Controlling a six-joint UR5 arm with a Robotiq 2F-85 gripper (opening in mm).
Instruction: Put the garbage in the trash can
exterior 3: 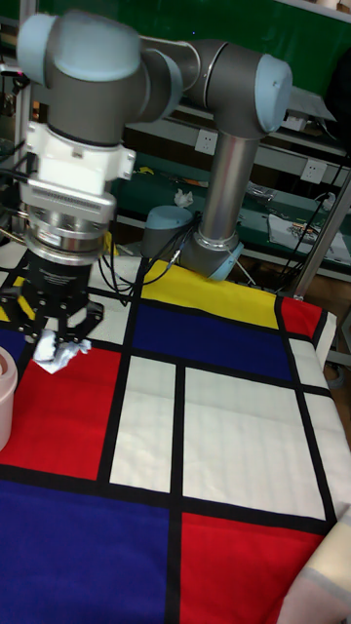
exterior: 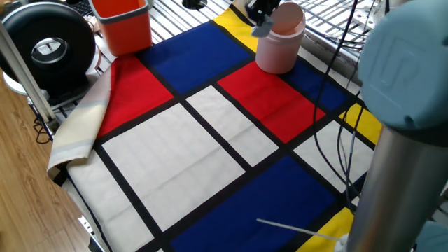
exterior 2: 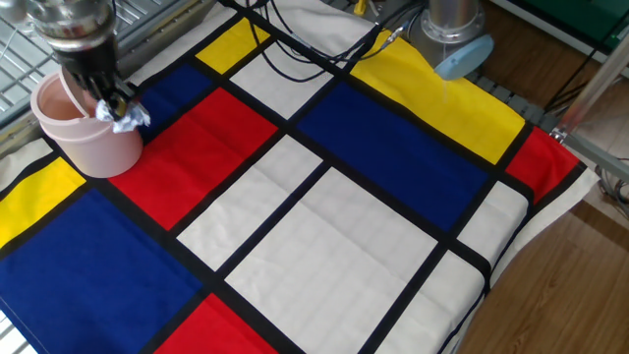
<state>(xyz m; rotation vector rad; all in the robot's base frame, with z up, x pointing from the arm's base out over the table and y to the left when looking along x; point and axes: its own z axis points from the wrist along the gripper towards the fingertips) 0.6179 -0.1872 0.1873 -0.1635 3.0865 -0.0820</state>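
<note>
A bench (exterior 2: 324, 246) draped in a cloth (exterior: 175, 147) of red, blue, yellow and white blocks with black lines fills the views; wood floor shows beyond one edge and metal grating beyond another. The cloth hangs in a fold over the edge near the floor.

The trash can (exterior 2: 88, 138), pale pink and round, stands near a far corner of the cloth, on the line between a red block and a blue one. Its rounded lid (exterior: 285, 17) is tipped, showing the pink inside.

The gripper (exterior 3: 60, 343) hangs from the arm (exterior 3: 146, 68) right by the can's rim, pointing down. Its fingers (exterior 2: 106, 96) pinch the garbage (exterior 2: 126, 116), a small crumpled white-grey wad, held off the cloth. In the other fixed view the wad sits level with the rim, at its outer edge on the side facing the red block; whether it touches the rim cannot be told. In the tall fixed view the wad dangles under the fingers over the red block, with only a sliver of the can at the left edge.

An orange bin (exterior: 122, 24) stands at another corner, well apart from the can. A black round device (exterior: 47, 45) sits beside it, off the cloth. Black cables (exterior 2: 314, 49) trail across the yellow and white blocks to the arm's base (exterior 2: 454, 29).
</note>
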